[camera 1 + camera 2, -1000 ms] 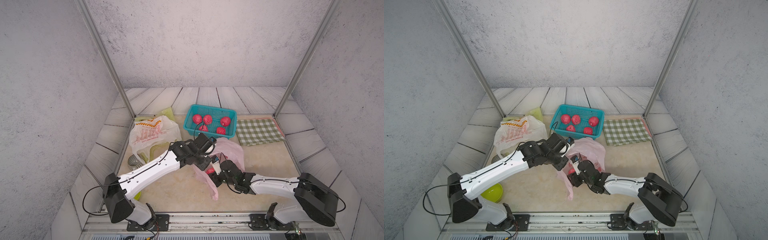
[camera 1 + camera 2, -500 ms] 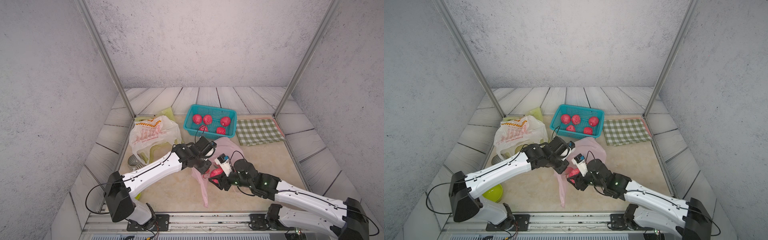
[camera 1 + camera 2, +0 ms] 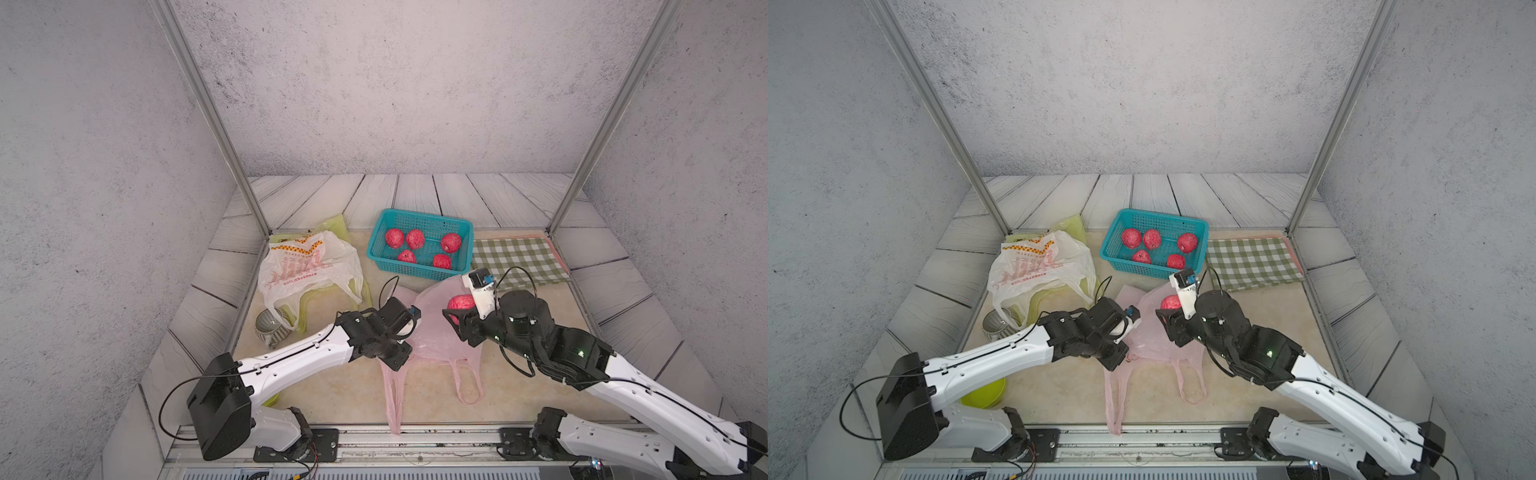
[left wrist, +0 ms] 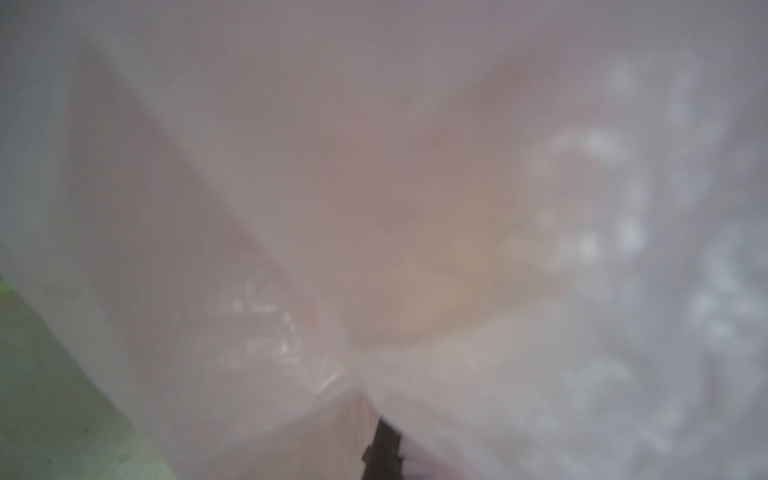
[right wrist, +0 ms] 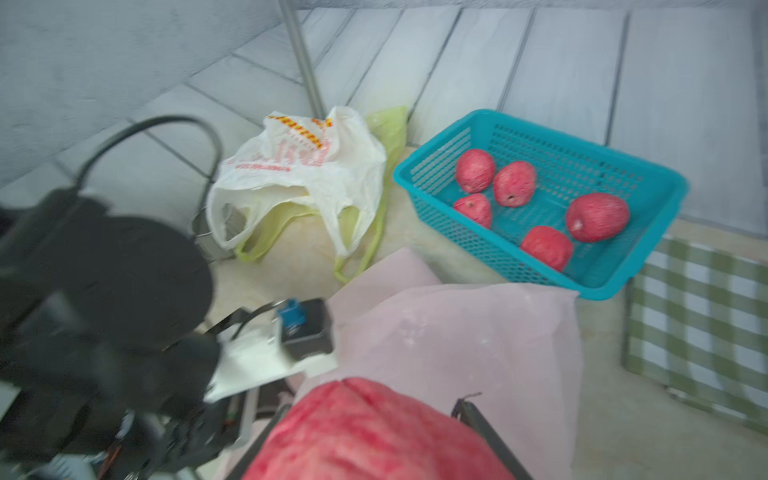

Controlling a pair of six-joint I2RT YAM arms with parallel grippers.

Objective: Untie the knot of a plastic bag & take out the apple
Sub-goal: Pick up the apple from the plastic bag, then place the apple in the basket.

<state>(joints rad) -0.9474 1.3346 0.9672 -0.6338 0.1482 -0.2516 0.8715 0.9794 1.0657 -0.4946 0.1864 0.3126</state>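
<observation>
Two tools share the work: the right tool pinches the apple just above the pink bag, so the left tool, pressed together on that plastic, should pin it down while the fruit lifts clear quickly.

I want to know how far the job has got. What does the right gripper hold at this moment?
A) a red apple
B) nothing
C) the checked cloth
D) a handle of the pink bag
A: the right gripper is clamped around a red apple, held above the pink bag, as both top views and the right wrist view show.
</observation>
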